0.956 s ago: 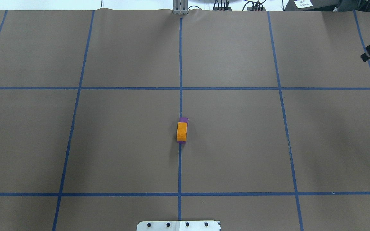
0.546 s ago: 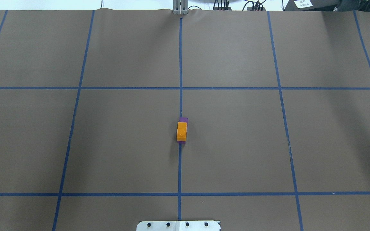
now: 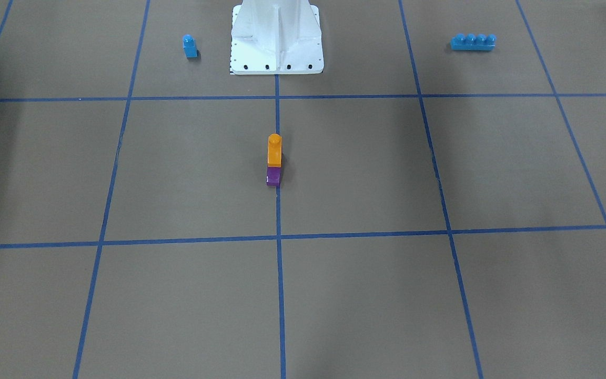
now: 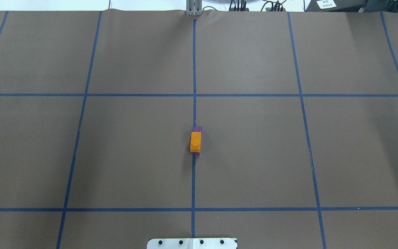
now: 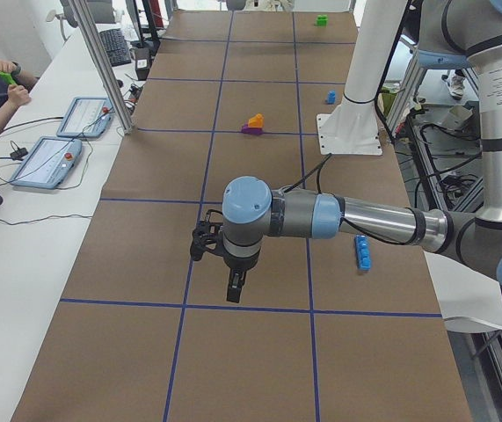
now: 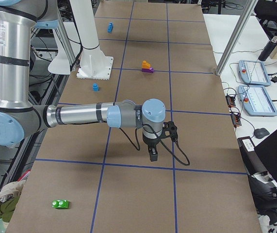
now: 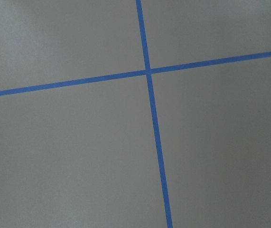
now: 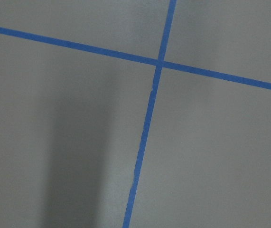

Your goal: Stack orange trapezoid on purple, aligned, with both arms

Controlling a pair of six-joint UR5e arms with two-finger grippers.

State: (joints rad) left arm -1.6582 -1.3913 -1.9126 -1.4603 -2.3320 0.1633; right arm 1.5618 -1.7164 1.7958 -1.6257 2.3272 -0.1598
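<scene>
The orange trapezoid (image 4: 195, 141) sits on top of the purple brick (image 4: 197, 129) at the table's middle, on the centre tape line, their long sides about in line. In the front-facing view the orange trapezoid (image 3: 274, 152) stands above the purple brick (image 3: 273, 177). Neither gripper touches them. My left gripper (image 5: 233, 286) hangs over the table far off toward its left end and shows only in the exterior left view. My right gripper (image 6: 154, 153) hangs far off toward the right end and shows best in the exterior right view. I cannot tell whether either is open or shut.
A small blue single-stud brick (image 3: 190, 46) and a long blue brick (image 3: 473, 42) lie either side of the white pedestal (image 3: 276, 47). A green brick (image 6: 60, 204) lies near the table's right end. Both wrist views show only brown paper and blue tape lines.
One second ago a black gripper tip showed at the overhead view's right edge; it has left that view. The stacked bricks have not moved.
</scene>
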